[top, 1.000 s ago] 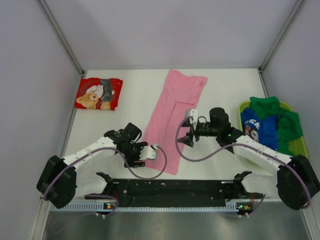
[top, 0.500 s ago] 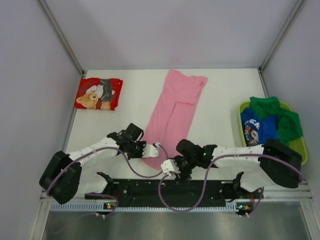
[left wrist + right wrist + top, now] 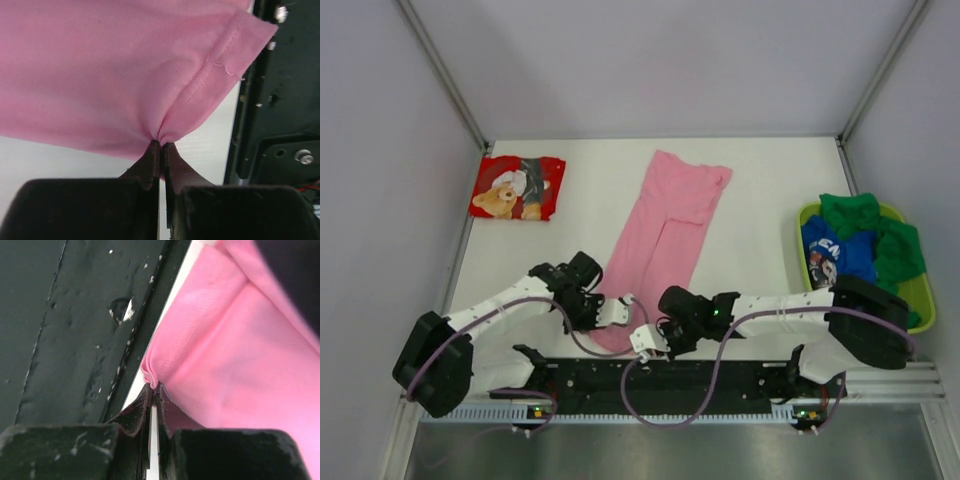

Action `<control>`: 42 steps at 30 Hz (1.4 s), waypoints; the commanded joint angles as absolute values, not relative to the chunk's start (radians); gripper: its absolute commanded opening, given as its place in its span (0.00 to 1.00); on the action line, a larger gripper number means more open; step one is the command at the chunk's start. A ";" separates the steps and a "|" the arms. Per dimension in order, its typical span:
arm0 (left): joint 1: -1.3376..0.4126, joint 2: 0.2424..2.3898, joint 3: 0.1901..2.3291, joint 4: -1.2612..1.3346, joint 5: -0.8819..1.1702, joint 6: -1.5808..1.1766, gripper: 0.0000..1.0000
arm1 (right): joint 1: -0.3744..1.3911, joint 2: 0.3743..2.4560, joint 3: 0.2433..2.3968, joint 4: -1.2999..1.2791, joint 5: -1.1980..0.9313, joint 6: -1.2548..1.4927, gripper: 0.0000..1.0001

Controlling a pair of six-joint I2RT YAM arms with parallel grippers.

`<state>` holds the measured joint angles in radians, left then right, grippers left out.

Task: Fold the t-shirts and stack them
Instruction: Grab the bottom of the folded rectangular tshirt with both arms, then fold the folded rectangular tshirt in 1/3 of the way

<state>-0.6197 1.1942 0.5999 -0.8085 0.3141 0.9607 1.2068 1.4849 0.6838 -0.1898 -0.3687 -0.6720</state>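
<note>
Along the near edge of the white counter (image 3: 760, 190) runs a black base rail (image 3: 660, 375) with both arms bolted to it.

Just beyond the rail, the two arms reach inward and meet low at the centre. The left end effector (image 3: 616, 311) and the right end effector (image 3: 648, 341) sit close together at the near end of the pink t-shirt (image 3: 660, 235).

In the left wrist view, the dark fingers (image 3: 150, 162) are pressed together. They pinch a gathered fold of pink cloth at its stitched hem, with a loose corner beside the rail.

In the right wrist view, that arm's fingers (image 3: 141, 412) are likewise clamped. They hold a small bunch of the pink hem right at the counter's edge, next to the rail.

The pink shirt lies folded lengthwise into a long, narrow strip. It runs from the end effectors diagonally away toward the far centre of the counter, where it widens slightly.

To the right, well apart from it, a yellow-green tray (image 3: 920, 290) holds a crumpled blue t-shirt (image 3: 840, 255) with white lettering and a green t-shirt (image 3: 850, 212) bunched against it.

At the far left lies a red t-shirt (image 3: 518, 187) with a teddy-bear print, folded into a small rectangle.
</note>
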 commanded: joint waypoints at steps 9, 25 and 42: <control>-0.637 1.254 0.951 -0.887 0.249 0.784 0.00 | 0.927 1.200 0.701 -0.233 -0.347 -0.417 0.00; -0.534 2.023 1.776 -0.885 -0.033 0.701 0.00 | 0.554 1.518 0.853 0.115 -0.044 -0.340 0.00; -0.531 2.157 1.836 -0.620 -0.112 0.710 0.26 | 0.495 1.713 0.972 0.077 0.126 -0.374 0.03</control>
<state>-0.5381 2.1540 1.8065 -0.8032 -0.0368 0.7124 0.5251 1.6569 0.9089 0.0490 0.0441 -0.3569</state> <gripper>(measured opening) 0.177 0.010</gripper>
